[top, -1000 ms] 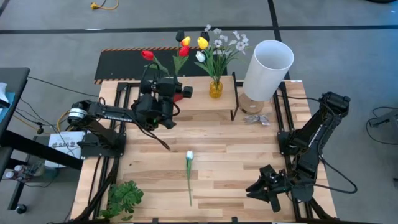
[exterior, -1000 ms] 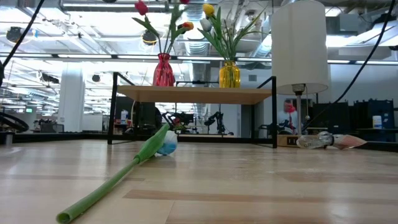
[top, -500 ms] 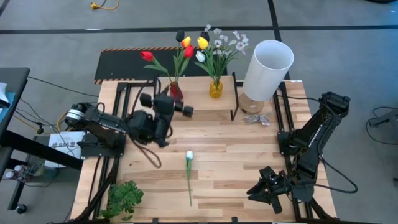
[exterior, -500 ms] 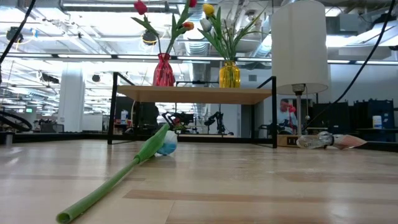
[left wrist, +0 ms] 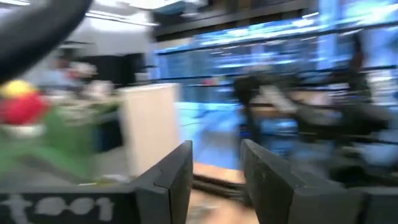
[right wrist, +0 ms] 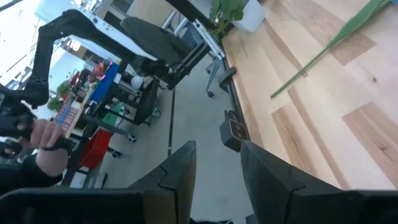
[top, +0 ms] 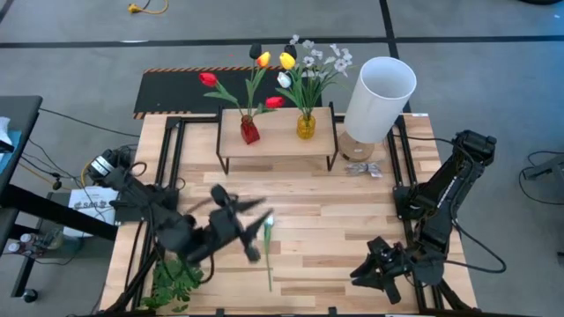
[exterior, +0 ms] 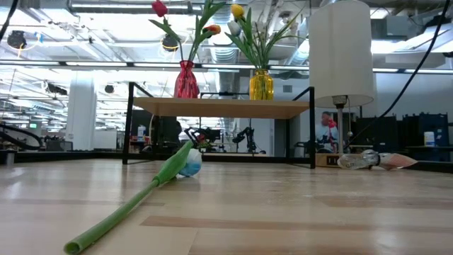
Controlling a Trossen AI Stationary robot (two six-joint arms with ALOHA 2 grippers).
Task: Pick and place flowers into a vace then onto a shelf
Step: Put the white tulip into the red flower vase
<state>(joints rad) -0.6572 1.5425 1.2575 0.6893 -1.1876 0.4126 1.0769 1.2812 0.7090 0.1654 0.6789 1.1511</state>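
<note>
The table [top: 352,211] is pale planked wood with a smooth, faintly glossy finish. The shelf [top: 278,132] has a matching light-wood board on thin black metal legs. Two vases look like glossy glass, the red vase [exterior: 186,79] and the yellow vase [exterior: 260,84]. The lamp shade [top: 381,97] seems matt white, perhaps paper or fabric. The loose tulip [exterior: 138,198] has a smooth plastic-looking stem.
</note>
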